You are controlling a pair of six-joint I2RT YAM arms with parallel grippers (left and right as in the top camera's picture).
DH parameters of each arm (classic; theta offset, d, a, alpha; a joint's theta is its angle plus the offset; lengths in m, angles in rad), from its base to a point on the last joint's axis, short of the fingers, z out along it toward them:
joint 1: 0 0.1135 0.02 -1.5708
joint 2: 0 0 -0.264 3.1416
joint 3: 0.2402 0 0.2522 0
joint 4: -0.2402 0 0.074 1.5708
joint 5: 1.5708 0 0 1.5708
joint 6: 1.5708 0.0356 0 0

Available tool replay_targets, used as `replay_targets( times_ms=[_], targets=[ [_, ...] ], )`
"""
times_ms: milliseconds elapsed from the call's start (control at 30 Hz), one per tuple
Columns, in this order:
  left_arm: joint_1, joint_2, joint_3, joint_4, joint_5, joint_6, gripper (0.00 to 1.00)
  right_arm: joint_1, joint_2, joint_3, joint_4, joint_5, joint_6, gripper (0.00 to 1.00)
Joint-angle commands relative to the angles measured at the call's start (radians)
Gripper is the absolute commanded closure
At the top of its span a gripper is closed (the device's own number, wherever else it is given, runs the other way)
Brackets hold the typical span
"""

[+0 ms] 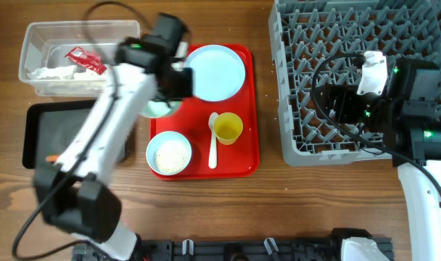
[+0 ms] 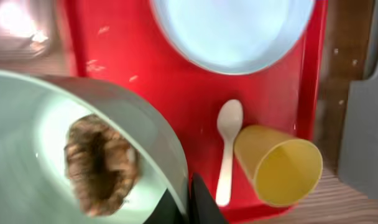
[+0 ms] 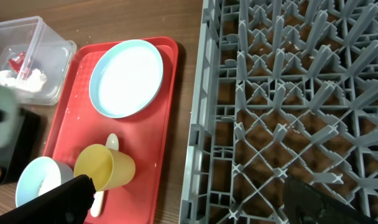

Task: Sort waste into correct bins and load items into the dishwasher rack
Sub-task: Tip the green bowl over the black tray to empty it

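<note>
Sorting bench, overhead and wrist views. Left tool [image 2: 184, 208] is clenched on the rim of a mint bowl [image 2: 27, 124] that carries a brown food lump [image 2: 99, 165], at the left edge of the red tray [image 1: 238, 156]; this bowl is lifted clear of the tray. On the red tray lie a pale blue plate [image 1: 217, 71] at its far end, a yellow cup [image 1: 228, 127] just beside a white spoon [image 1: 212, 148] near its middle, and a second mint bowl [image 1: 154, 143] with rice grains [image 1: 170, 154] at its near left corner. Left of the red tray, on the worktop [image 1: 264, 203], stand a clear tub [image 1: 32, 36] holding napkins [image 1: 50, 72] and a red wrapper [image 1: 86, 60], and a black tray [image 1: 35, 116] holding an orange piece [image 1: 52, 158]. Right of the red tray stands the grey rack [image 1: 394, 29]; the right tool [image 3: 188, 182] hangs over its tray-side part, fingers spread wide, grasping nothing.
</note>
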Motion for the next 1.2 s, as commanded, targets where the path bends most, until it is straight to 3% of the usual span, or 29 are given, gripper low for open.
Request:
replay_targets(
  times_ms=[0,200,300,400,500,600,700,767,1067,1167],
  targets=[
    [0.206,-0.045,0.01,-0.061,0.138,-0.018,0.96,0.003,0.007,0.013,0.003,-0.012,-0.011,0.0],
    [0.605,-0.032,-0.04,-0.065,0.517,0.221,0.96,0.003,0.007,0.013,0.003,-0.012,-0.011,0.0],
    [0.756,-0.01,-0.097,0.002,0.747,0.343,0.96,0.003,0.008,0.013,0.008,-0.012,-0.01,0.0],
    [0.92,0.037,-0.203,0.104,1.069,0.487,0.96,0.003,0.013,0.013,0.008,-0.013,-0.009,0.0],
    [1.011,0.098,-0.271,0.111,1.251,0.593,0.96,0.003,0.014,0.013,0.007,-0.015,-0.009,0.0],
    [1.083,0.164,-0.309,0.118,1.342,0.67,0.96,0.003,0.014,0.013,0.006,-0.017,-0.009,0.0],
    [1.143,0.253,-0.31,0.147,1.36,0.678,0.96,0.003,0.014,0.013,0.007,-0.017,-0.009,0.0],
    [1.171,0.317,-0.31,0.14,1.452,0.676,0.96,0.003,0.014,0.013,0.008,-0.017,-0.009,0.0],
    [1.181,0.351,-0.31,0.126,1.5,0.495,0.96,0.003,0.014,0.013,0.007,-0.016,-0.01,0.0],
    [1.172,0.294,-0.296,0.077,1.5,0.512,0.96,0.003,0.014,0.013,0.011,-0.016,-0.01,0.0]
  ],
)
